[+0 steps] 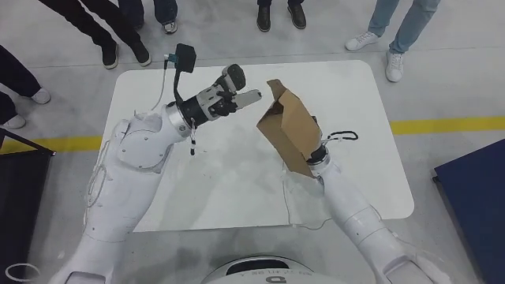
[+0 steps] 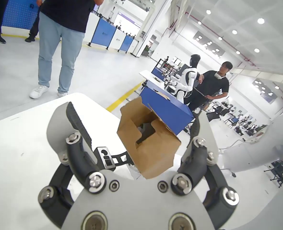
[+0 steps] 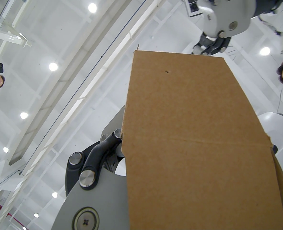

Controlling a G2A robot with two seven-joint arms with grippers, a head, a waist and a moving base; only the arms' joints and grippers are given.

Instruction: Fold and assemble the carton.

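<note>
The left gripper stands wide open, its two fingers spread and holding nothing. It is above the middle of the table's far half and aimed at the carton's open end. The fingertips are just beside that end, with a small gap between.

The right gripper is clamped on the other end of the carton and holds it up clear of the white table, above the right half. One of its finger linkages lies against the cardboard's edge, and the rest is hidden behind the panel.

There is one carton, of plain brown cardboard, partly folded into a box. Its long axis runs at a slant from the right gripper up and away towards the far centre of the table. The free end faces the left gripper. In the left wrist view that end shows several flaps folded inward with a dark opening left between them, and one flap sticks up at the far corner. No writing on its faces can be made out.
</note>
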